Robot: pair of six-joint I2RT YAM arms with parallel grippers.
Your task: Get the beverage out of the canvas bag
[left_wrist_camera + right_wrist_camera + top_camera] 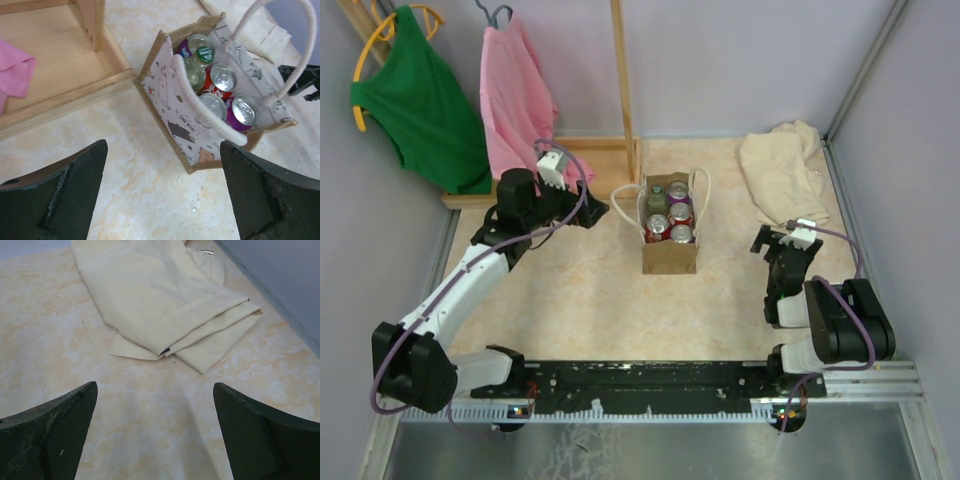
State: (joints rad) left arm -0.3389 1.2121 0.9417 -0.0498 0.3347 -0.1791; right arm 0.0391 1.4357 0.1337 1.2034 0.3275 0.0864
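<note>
Your left claw (596, 213) (164, 170) was released, its jaws spread wide and holding nothing. The canvas bag (670, 258) (167, 107) sat upright just ahead of it, a little toward its right finger, with the mouth open. Your right claw (772, 242) (155, 415) was also spread and empty. It was well apart from the bag and faced the folded beige cloth (782, 170) (165, 305).

Inside the bag, cans (658, 228) (223, 77) and a green-capped bottle (205, 52) were packed shoulder to shoulder. I'd judge the cans rigid, smooth and probably slippery, with some weight if full. The bag looked soft-walled and light, so it could ride up with whatever you pulled.

Hardly any gap showed between the drinks for a finger. Your best hold was probably from above on an outer can, with one finger slipped between the can and the bag wall. The near white handle (207, 122) leaned outward from the bag toward your left claw and looked likely to snag.

The most room for moving was on the table (570, 300) (140, 190) behind the left claw, toward the arm bases. On its left-finger side, the wooden rack base (610, 160) (65, 85) and a pink garment (515, 95) (15, 70) crowded in. Nothing stood between the right claw and the bag, so it could come over to steady it.
</note>
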